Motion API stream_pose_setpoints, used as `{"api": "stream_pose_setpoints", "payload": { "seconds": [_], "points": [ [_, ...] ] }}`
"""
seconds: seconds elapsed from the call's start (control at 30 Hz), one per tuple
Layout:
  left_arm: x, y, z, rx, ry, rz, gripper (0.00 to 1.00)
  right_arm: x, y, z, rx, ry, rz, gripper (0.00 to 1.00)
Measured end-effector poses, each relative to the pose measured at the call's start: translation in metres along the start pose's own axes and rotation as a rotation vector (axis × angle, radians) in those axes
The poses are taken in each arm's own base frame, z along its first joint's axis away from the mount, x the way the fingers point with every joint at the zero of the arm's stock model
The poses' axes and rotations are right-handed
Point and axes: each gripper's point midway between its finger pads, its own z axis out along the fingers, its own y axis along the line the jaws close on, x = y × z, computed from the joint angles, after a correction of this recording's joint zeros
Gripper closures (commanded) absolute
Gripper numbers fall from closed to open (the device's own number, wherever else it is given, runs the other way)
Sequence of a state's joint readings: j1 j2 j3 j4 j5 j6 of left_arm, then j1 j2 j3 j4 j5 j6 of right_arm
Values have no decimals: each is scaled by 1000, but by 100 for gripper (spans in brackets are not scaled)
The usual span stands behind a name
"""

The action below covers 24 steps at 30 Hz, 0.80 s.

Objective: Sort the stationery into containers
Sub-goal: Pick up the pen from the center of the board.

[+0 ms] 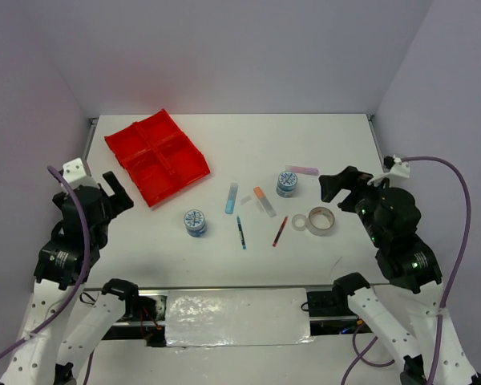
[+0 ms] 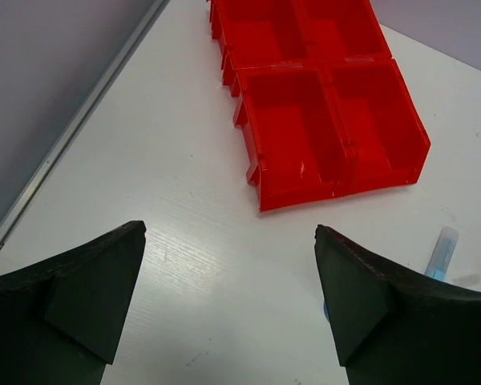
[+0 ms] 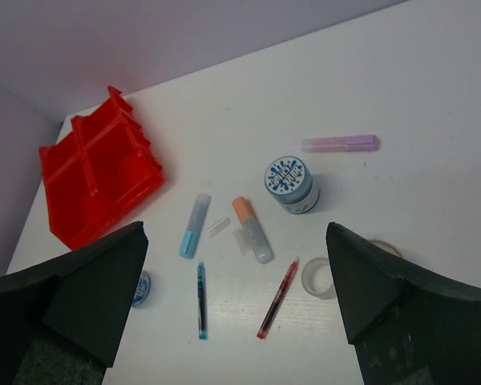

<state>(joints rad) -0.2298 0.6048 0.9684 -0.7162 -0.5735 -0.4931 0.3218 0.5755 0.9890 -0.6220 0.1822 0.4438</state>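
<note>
While the red tray [image 1: 156,156] lies unfilled, left gripper [image 1: 119,191] and right gripper [image 1: 334,189] gape empty; next, likely: seize tape ring [image 1: 308,222], right of tray.

We hold our left gripper [image 1: 120,191] and right gripper [image 1: 333,189] raised, jaws spread wide and empty. Both arms are bent at their own sides, wrists angled inward toward the middle.
</note>
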Motion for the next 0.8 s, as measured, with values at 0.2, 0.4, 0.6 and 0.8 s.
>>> {"api": "stream_pose_setpoints", "payload": {
  "seconds": [0.2, 0.4, 0.6, 0.8],
  "points": [
    [5, 0, 2, 0, 8, 4, 1, -7, 4, -12, -40, -53, 8, 0],
    [14, -4, 9, 13, 41, 14, 1, 63, 27, 40, 17, 238, -102, 0],
    [21, -9, 13, 41, 65, 33, 1, 199, 64, 64, 17, 586, -329, 3],
    [23, -13, 12, 71, 69, 31, 1, 268, 66, 81, 50, 728, -395, 18]
  ]
}}
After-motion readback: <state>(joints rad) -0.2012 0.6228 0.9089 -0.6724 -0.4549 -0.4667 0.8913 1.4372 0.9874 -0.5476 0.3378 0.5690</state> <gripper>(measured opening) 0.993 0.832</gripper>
